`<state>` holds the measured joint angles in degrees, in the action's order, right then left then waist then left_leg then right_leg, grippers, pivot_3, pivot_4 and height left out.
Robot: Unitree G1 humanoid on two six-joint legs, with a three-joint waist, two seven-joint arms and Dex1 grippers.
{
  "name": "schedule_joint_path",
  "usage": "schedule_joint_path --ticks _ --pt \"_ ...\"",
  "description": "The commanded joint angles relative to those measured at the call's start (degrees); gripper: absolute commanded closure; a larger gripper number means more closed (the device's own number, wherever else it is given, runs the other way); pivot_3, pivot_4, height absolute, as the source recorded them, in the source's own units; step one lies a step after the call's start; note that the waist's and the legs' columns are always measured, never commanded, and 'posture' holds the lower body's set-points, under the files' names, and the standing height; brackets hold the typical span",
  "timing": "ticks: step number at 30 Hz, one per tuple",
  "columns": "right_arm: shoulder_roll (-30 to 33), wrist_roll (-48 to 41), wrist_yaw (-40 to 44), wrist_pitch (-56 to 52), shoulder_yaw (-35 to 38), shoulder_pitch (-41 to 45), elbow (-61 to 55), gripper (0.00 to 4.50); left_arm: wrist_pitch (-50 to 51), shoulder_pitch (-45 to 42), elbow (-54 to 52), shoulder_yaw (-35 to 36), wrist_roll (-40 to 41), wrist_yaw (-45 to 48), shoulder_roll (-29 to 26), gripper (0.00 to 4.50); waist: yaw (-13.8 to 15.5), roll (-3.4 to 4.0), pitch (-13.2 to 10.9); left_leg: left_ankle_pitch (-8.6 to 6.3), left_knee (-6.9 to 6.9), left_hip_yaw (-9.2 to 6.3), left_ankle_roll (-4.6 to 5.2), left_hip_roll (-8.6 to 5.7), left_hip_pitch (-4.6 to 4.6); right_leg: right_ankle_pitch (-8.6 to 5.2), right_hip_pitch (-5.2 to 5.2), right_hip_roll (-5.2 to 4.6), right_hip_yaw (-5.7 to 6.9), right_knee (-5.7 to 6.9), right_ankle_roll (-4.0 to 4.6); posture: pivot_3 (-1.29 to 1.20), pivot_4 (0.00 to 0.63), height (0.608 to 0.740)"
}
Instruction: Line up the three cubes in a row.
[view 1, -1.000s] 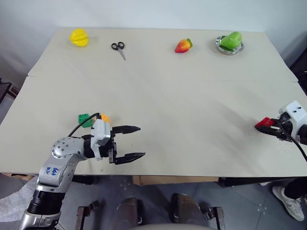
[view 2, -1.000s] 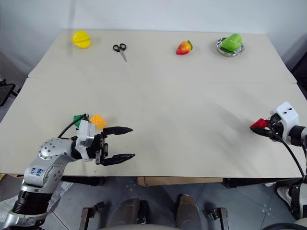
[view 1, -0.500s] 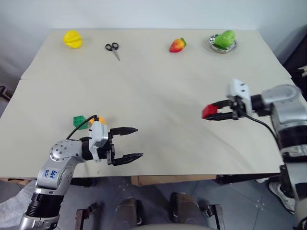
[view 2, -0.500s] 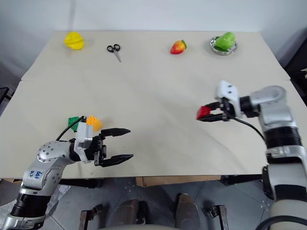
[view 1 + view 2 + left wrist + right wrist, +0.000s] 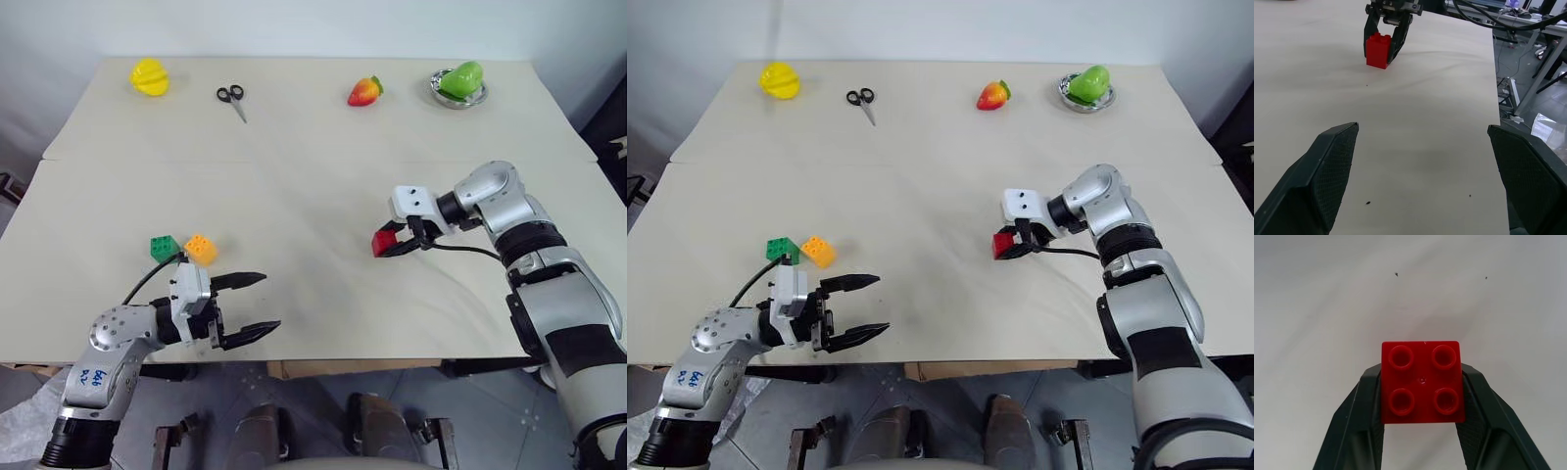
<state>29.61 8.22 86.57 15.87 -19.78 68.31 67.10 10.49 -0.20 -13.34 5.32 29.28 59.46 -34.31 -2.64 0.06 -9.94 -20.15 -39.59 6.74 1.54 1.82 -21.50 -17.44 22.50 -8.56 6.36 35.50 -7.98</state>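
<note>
Progress is partial: the green cube [image 5: 163, 247] and orange-yellow cube [image 5: 201, 249] are set side by side at lower left, while the red cube [image 5: 382, 242] is gripped by the right gripper [image 5: 391, 244] right of centre, still to be added. The left gripper [image 5: 257, 305] is held wide open, empty.
</note>
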Motion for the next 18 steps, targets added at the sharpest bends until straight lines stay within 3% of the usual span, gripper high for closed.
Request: schedule_joint_path --ticks 1,6,11,15,18 --pt "0.17 0.08 0.34 0.07 1.67 0.82 0.54 1.72 -0.60 0.92 -2.83 1.66 0.40 -0.85 -0.60 0.00 -0.02 0.03 -0.02 0.00 -0.02 -0.01 -0.01 0.00 0.00 0.00 0.00 0.00 0.00 0.01 0.00 0.00 0.150 0.740" --pt "2.39 -2.47 1.67 3.05 5.03 0.09 -0.92 0.03 -1.63 2.30 -3.42 3.21 -0.37 -2.45 -0.61 0.00 -0.05 0.05 -0.03 0.00 -0.03 -0.01 -0.01 -0.01 -0.01 0.00 0.00 -0.02 -0.02 0.02 0.00 0.00 0.150 0.740" --pt "8.30 -21.17 5.93 1.32 12.21 -7.15 -14.58 0.01 -2.26 11.64 -6.00 13.44 2.74 -7.66 1.34 0.00 -0.39 0.04 -0.04 -0.01 0.01 -0.05 -0.02 0.02 -0.01 0.00 0.00 -0.03 -0.02 -0.03 0.00 0.00 0.150 0.740" --pt "10.09 -35.13 5.49 -8.41 18.88 -20.15 -32.84 0.01 -5.67 20.74 -6.34 23.46 2.71 -12.91 5.73 0.00 -0.23 0.00 -0.06 -0.04 0.07 -0.08 -0.01 0.04 0.00 0.00 -0.03 -0.04 0.02 -0.12 0.01 0.00 0.150 0.740" --pt "9.18 -39.01 -0.03 -9.01 23.73 -32.16 -44.02 0.01 -8.78 26.20 -4.81 30.87 2.70 -17.51 10.21 0.00 0.33 -0.03 -0.07 -0.11 0.06 -0.05 -0.01 0.09 0.08 0.00 -0.12 -0.06 0.05 -0.18 0.00 0.00 0.150 0.740"
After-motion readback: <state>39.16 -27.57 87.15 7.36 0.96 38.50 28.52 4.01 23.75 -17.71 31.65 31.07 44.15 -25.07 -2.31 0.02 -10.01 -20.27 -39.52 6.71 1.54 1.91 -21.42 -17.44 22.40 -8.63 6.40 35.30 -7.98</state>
